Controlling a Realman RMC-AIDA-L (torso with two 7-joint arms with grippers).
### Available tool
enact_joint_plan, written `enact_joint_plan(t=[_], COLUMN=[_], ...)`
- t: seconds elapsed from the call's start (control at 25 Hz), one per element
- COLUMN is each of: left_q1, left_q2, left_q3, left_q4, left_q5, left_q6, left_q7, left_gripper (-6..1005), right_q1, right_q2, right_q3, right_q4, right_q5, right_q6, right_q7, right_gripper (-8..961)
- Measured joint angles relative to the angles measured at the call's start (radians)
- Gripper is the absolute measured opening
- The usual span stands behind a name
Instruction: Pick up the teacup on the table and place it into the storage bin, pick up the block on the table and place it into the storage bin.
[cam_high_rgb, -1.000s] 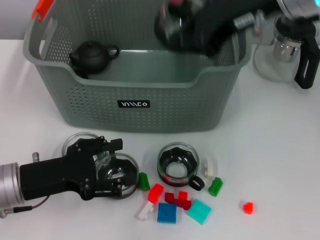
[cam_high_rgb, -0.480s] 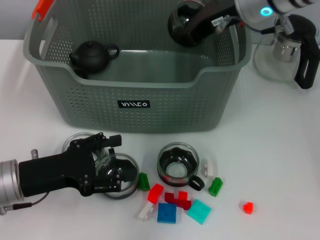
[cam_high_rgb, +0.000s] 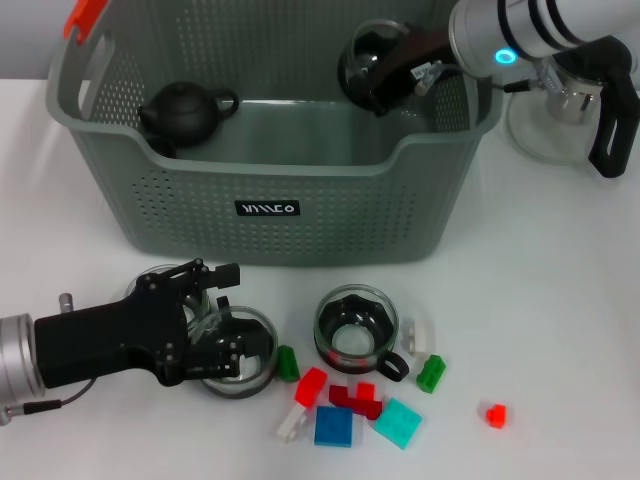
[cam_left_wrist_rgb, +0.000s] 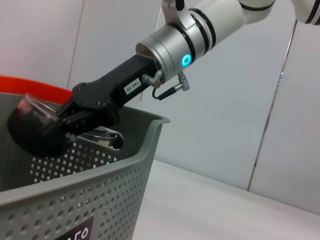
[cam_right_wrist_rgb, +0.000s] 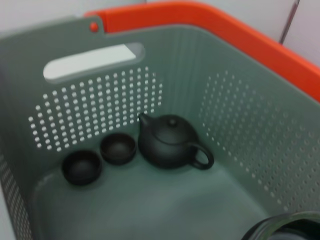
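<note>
Your right gripper holds dark glass teacup inside grey-green perforated storage bin, near far-right rim. Left gripper, fingers wide open, hovers above clear glass cup on white counter, coloured blocks just right.

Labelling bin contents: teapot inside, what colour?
Matte black teapot, clearest in the right wrist view, in the bin.

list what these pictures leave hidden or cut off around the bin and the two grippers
- Left gripper, head view: its black body covers part of the glass teacup on the table.
- Right gripper, head view: fingers merge with the dark teacup held over the storage bin.
- Bin floor, head view: the front wall hides part of it; only the right wrist view shows two small dark cups beside the teapot.
</note>
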Motion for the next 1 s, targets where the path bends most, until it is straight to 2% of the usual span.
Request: enact_joint_plan(t=[0.2,0.84,1.0], left_q1=[-0.001,0.006,0.007], left_q2=[0.000,-0.003,-0.003], left_q3=[0.000,-0.006,-0.014], left_q4=[-0.002,-0.003,-0.004], left_q5=[0.000,-0.002,-0.002], left_q6=[-0.003,-0.001,-0.001], left_q7=[-0.003,-0.003,-0.002], left_gripper=[933,933,933], right_q1=[0.010,0.006,0.008], right_q2=[-0.002,0.001,0.001], right_q3=[-0.018,-0.055,-0.055], right_q4=[0.033,0.024,0.017], right_q5=[0.000,0.000,-0.005], right_q6=[0.020,-0.005,-0.005], right_q7=[-0.008,-0.003,-0.002], right_gripper=[61,142,255])
